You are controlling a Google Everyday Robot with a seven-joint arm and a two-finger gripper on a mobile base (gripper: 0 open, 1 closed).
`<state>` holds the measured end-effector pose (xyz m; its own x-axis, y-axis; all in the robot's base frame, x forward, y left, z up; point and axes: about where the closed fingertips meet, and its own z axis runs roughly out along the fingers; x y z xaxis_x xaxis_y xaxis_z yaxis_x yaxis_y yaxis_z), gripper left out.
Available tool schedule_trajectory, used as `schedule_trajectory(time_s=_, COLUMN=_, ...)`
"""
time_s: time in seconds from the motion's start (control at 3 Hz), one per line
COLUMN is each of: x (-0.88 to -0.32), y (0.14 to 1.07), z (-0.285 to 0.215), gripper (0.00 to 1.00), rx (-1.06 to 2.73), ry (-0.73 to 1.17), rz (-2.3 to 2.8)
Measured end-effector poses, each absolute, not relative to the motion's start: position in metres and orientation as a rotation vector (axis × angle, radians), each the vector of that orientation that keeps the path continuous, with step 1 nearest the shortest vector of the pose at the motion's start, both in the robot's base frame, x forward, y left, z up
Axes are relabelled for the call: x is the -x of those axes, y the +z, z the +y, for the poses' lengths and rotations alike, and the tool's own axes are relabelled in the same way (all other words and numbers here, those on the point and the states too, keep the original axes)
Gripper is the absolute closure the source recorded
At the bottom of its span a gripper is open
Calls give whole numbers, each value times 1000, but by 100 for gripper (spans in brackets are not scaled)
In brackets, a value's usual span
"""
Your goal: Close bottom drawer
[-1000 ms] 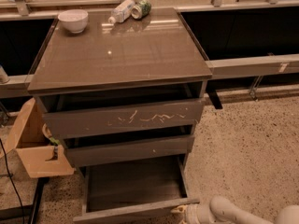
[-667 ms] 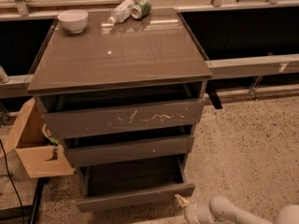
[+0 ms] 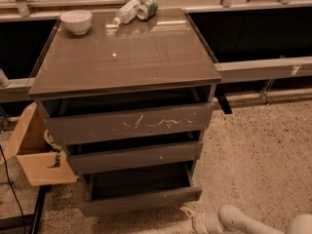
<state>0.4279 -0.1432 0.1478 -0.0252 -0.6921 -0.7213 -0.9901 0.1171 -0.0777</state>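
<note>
Grey-brown bottom drawer (image 3: 141, 201) partly out, pale claw (image 3: 189, 214) just beside, state unclear.

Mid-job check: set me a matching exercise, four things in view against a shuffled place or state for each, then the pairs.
Things
1. round white bowl
2. plain dark grey-brown bottom drawer
3. open brown cardboard box
4. white robot gripper

Places or states
A. beside the left side of the dark brown cabinet
B. low, just off the bottom drawer front's right end
C. partly pulled out
D. back left corner of the cabinet top

Pairs: 1-D, 2-C, 3-A, 4-B
</note>
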Motion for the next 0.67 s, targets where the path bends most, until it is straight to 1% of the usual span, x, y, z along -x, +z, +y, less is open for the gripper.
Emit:
schedule_trajectory(time_s=0.33, x=-432, y=150, z=-136, gripper=41, rx=1634, ry=594, rz=1746)
schedule_trajectory(time_s=0.67, x=-447, y=152, z=-120, gripper=65, rx=1648, ry=566, rz=1692)
